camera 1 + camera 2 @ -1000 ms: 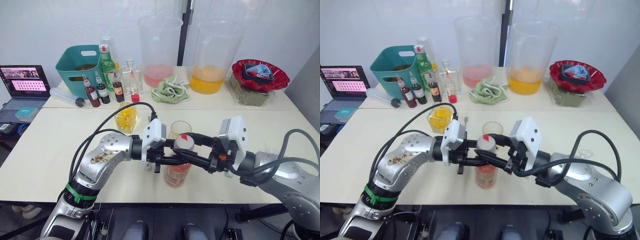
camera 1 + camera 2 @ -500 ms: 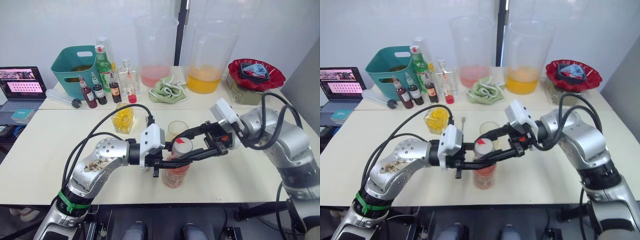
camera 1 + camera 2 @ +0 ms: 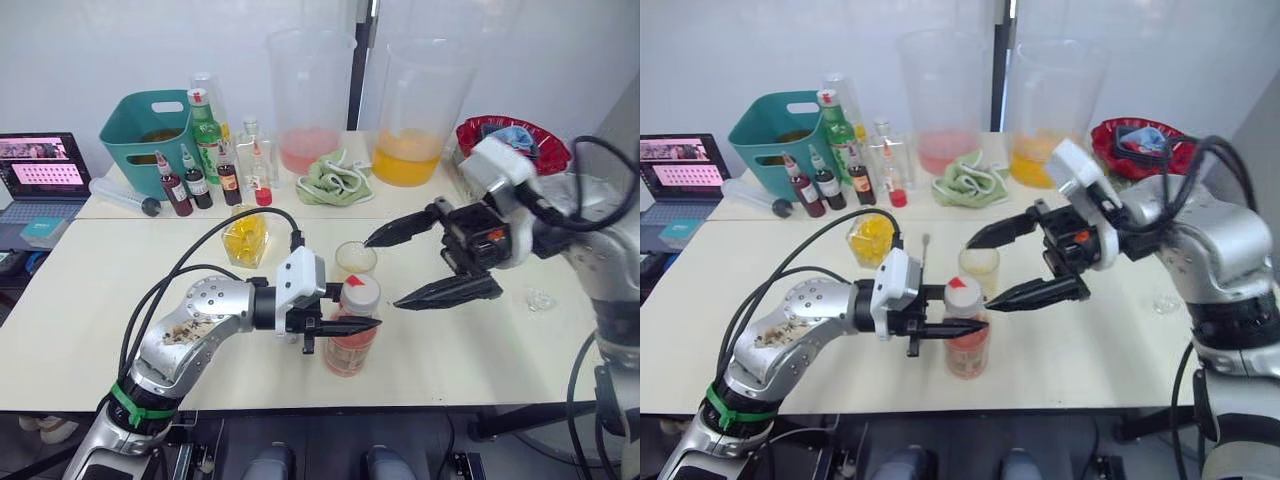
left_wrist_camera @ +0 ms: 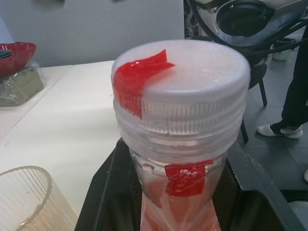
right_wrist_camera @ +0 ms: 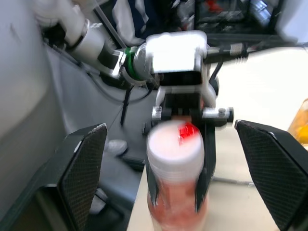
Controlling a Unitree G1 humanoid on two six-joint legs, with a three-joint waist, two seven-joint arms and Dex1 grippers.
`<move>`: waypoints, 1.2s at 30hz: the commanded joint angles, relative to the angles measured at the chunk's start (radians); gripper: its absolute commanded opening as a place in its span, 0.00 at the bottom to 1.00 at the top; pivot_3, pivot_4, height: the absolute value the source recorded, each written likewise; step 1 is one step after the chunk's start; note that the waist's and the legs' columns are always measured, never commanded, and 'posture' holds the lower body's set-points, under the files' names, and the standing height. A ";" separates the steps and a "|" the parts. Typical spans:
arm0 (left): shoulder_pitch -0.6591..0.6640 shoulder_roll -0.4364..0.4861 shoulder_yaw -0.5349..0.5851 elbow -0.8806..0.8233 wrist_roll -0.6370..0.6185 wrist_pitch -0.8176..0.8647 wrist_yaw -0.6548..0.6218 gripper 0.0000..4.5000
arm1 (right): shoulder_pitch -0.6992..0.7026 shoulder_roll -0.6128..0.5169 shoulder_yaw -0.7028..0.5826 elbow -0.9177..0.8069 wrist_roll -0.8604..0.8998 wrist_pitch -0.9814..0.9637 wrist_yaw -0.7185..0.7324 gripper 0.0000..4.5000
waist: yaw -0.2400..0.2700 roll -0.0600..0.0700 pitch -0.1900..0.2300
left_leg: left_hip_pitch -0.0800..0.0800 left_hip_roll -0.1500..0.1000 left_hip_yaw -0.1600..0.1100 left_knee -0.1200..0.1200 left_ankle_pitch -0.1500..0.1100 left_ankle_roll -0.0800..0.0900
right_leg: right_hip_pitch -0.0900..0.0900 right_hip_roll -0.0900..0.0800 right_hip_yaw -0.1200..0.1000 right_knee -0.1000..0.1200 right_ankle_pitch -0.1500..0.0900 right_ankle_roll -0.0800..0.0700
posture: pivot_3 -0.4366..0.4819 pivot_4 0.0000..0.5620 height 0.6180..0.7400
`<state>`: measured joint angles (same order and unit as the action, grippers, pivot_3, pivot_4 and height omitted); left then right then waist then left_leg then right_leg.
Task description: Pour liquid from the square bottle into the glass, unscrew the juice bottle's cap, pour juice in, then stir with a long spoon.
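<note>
Left gripper (image 3: pixel 352 326) clamping juice bottle (image 3: pixel 351 334) (upright), right gripper (image 3: pixel 414 267) spread wide

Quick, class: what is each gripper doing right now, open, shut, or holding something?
Left gripper: shut on the juice bottle, just below its white cap.
Right gripper: open wide, holding nothing, apart from the bottle.

Head cameras look down over the worktop (image 3: pixel 120 300); both wrist cameras face the juice bottle (image 4: pixel 180 139) closely, the right one blurrily.
</note>
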<state>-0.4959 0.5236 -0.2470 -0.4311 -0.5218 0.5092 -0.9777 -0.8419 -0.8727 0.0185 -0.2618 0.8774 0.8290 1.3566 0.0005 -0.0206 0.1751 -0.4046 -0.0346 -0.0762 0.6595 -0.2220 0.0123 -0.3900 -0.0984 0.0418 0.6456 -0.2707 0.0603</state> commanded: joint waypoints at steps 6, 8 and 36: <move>-0.039 -0.017 -0.061 0.122 0.017 -0.012 -0.102 0.31 | 0.245 0.037 -0.181 -0.386 0.049 0.115 -0.504 1.00 | 0.009 0.000 0.000 | 0.000 -0.001 0.001 0.001 0.000 0.000 | 0.000 0.000 0.000 0.000 0.000 0.000 | 0.48 0.27 1.00; -0.060 -0.029 -0.071 0.152 0.022 -0.022 -0.122 0.31 | 0.292 0.049 -0.191 -0.442 0.053 0.137 -0.600 1.00 | 0.012 0.000 0.000 | 0.000 0.000 0.001 0.001 0.000 0.000 | 0.001 0.000 0.000 0.000 0.000 0.000 | 0.48 0.27 1.00; -0.031 -0.002 -0.033 0.088 0.013 0.025 -0.094 0.31 | 0.076 -0.012 0.156 0.014 -0.156 -0.283 0.091 0.37 | -0.002 0.000 0.000 | 0.001 -0.001 0.001 0.001 0.000 0.000 | 0.003 0.001 0.000 -0.003 0.000 0.001 | 0.48 0.27 1.00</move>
<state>-0.5606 0.4934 -0.2795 -0.3605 -0.5110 0.4937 -1.0661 -0.7438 -0.8764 0.1551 -0.2990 0.7651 0.5748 1.3491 -0.0017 -0.0206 0.1749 -0.4035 -0.0349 -0.0754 0.6605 -0.2218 0.0124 -0.3872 -0.0970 0.0414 0.6429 -0.2711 0.0610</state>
